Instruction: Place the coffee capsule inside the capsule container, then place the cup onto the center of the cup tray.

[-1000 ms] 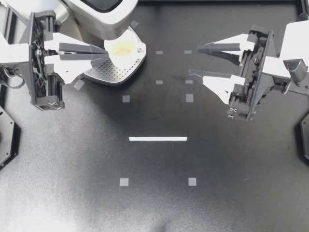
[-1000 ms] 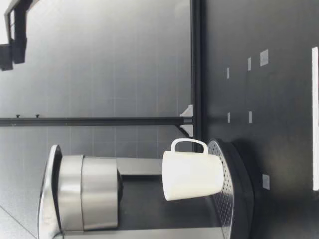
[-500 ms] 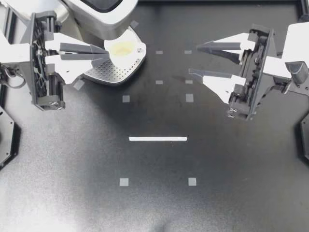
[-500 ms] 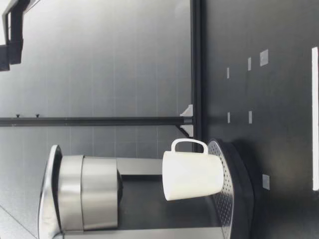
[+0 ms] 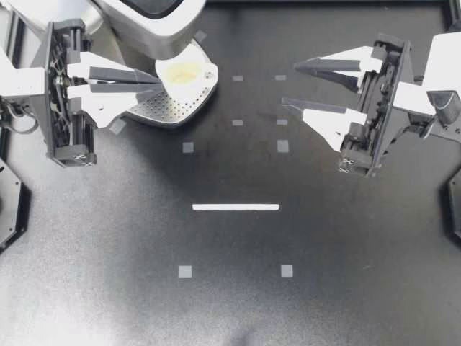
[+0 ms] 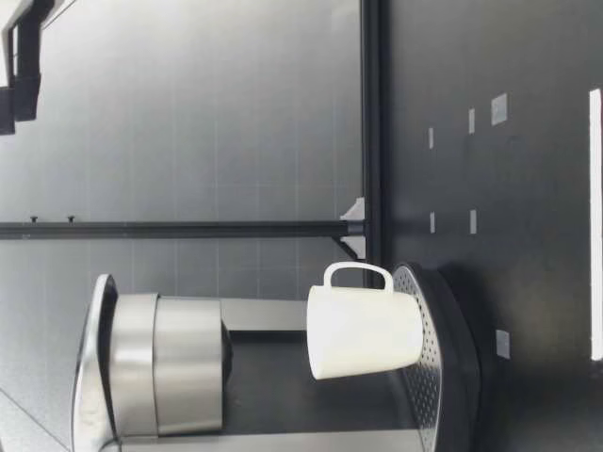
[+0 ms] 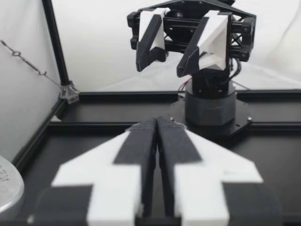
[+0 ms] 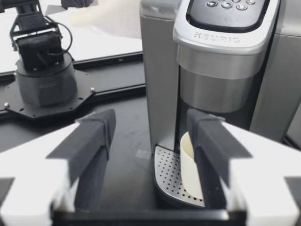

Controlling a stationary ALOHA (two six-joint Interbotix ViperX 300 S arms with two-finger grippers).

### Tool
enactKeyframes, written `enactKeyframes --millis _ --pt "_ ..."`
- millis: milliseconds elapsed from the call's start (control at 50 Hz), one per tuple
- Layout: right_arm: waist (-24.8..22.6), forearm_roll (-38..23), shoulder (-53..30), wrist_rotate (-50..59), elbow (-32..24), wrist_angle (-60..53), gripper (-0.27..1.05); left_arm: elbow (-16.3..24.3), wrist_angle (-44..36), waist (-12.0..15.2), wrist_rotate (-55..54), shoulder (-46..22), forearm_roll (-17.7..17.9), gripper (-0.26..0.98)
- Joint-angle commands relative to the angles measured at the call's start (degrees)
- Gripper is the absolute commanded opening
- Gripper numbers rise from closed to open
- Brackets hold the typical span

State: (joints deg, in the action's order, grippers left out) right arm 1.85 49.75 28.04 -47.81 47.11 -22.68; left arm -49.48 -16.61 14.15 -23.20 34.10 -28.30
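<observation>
Left hand [image 5: 160, 81] pinched shut, well above height of white ceramic cup [image 5: 189, 72] standing on perforated silver cup tray [image 5: 169, 109]; right hand [image 5: 289, 85] spread wide, well apart, over black worktop [image 5: 230, 303].

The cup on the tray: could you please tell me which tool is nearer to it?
Left. Seen from above, my left tool is shut, its tips nearer the cup, though well above its rim; my right tool, open, is well off on the other side.

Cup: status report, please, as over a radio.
Left gripper jaws shut, empty; right gripper jaws open, empty. Cup upright on cup tray, beneath the coffee machine. Nothing in the way.
</observation>
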Motion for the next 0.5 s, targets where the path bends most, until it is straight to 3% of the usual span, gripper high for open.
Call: enactKeyframes --millis 0,480 --pt "-0.4 -0.2 0.4 0.1 -0.7 -0.4 0.6 0.8 -0.5 0.0 0.0 0.4 0.1 0.1" --pt "-0.3 -0.3 -0.4 0.3 -0.7 -0.6 0.6 1.0 -0.9 -0.2 -0.1 0.3 0.4 0.1"
